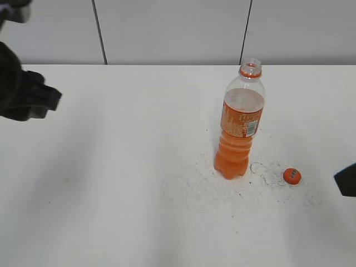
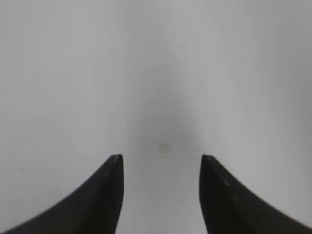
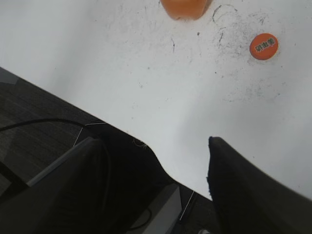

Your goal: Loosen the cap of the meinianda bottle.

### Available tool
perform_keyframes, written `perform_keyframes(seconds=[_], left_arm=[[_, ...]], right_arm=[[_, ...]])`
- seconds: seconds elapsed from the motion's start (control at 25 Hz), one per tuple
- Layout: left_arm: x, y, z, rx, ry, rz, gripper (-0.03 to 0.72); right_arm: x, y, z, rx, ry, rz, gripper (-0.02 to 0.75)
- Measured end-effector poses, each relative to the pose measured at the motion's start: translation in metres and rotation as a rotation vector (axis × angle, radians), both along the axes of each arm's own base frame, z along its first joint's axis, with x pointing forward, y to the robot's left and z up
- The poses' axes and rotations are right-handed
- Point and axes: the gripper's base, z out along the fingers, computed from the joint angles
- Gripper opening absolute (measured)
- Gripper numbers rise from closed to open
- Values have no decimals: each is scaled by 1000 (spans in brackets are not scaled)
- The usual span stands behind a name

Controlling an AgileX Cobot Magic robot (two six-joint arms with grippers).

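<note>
The meinianda bottle [image 1: 240,130] stands upright right of the table's middle, orange drink inside, its mouth bare above the orange neck ring. The cap [image 1: 292,176] lies flat on the table to the bottle's right. In the right wrist view the cap [image 3: 263,46] shows its printed top, and the bottle's base [image 3: 186,9] sits at the top edge. My left gripper [image 1: 51,99] hangs at the far left, away from the bottle. Over bare table its fingers [image 2: 109,195] stand apart, open and empty. My right gripper [image 1: 347,179] is at the right edge, open [image 3: 151,139], holding nothing.
Dark scuff marks [image 1: 267,169] cover the white table around the bottle's base and the cap. The table's front edge [image 3: 122,129] runs under the right gripper, with dark floor and a cable below. A panelled wall [image 1: 167,28] closes the back.
</note>
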Motion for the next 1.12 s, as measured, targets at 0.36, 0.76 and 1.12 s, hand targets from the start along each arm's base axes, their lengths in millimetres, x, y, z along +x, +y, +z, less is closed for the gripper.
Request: perform_keyframes(seconds=[0.36,0.76,1.12], left_arm=[[-103,80,29,-134,-146,-109,386],[-186,139,6,-273,-248,-213,386],[-209,155,2,-398,-385,-248,384]], right_arm=[[-79,-19,34,-65,-158,-4,501],[-142,-37,4,-102,-357,-72,496],[-152,-50,-15,-201,-482,-130,396]])
